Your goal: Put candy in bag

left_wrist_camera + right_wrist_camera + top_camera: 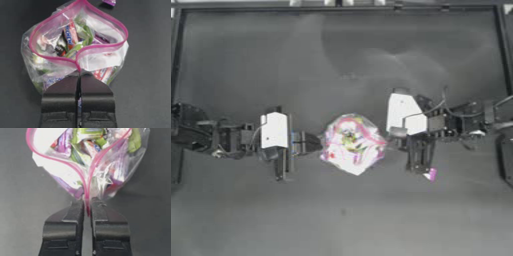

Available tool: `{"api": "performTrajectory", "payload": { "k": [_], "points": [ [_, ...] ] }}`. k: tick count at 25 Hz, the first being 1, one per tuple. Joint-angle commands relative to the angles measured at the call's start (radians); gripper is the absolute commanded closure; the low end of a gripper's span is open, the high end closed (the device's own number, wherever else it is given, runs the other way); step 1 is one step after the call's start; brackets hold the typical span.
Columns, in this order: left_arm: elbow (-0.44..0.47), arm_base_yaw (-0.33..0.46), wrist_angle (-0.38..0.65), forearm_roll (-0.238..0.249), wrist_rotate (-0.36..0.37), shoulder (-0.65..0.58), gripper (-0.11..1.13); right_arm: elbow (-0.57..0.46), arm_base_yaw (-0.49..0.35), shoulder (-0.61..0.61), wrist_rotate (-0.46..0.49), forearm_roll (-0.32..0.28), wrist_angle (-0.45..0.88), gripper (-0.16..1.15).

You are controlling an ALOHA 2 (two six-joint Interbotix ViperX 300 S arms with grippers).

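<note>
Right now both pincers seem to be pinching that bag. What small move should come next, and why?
Probably the right pincer should let go of the bag and reach for the candy lying just beside it on the table. The left pincer already grips the pink rim, and the mouth gapes open.

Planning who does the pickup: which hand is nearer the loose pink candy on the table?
Right. The right hand, its fingers slightly parted around the bag's rim, is nearer the candy; the left hand grips the bag's far side.
</note>
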Motion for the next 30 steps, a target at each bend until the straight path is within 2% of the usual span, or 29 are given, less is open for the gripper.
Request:
{"api": "performTrajectory", "payload": {
  "k": [1, 4, 9, 11, 18, 22, 26, 30],
  "points": [
    [-0.017, -0.002, -0.005, 0.0, 0.002, -0.015, 0.95, -0.009, -0.003, -0.014, 0.002, 0.009, -0.021, 0.56],
    [-0.017, -0.002, -0.005, 0.0, 0.002, -0.017, 0.95, -0.008, -0.012, -0.012, 0.002, 0.009, -0.034, 0.46],
    [-0.015, -0.002, -0.005, 0.0, 0.002, -0.017, 0.95, -0.003, -0.029, -0.012, 0.002, 0.023, -0.037, 0.11],
    [-0.015, -0.002, -0.006, 0.0, 0.002, -0.015, 0.95, -0.002, -0.029, -0.012, 0.002, 0.025, -0.038, 0.04],
    [-0.015, -0.002, -0.006, 0.0, 0.002, -0.015, 0.95, 0.015, -0.067, -0.032, 0.0, 0.018, -0.026, 0.0],
    [-0.015, -0.002, -0.006, 0.0, 0.002, -0.015, 0.95, 0.041, -0.087, -0.084, -0.002, 0.017, 0.041, 0.0],
    [-0.015, -0.002, -0.009, 0.0, 0.003, -0.015, 0.95, 0.049, -0.078, -0.15, 0.003, 0.034, 0.135, 0.0],
    [-0.015, -0.002, -0.009, 0.0, 0.003, -0.015, 0.95, 0.067, -0.043, -0.186, 0.005, 0.087, 0.175, 0.0]
  ]
}}
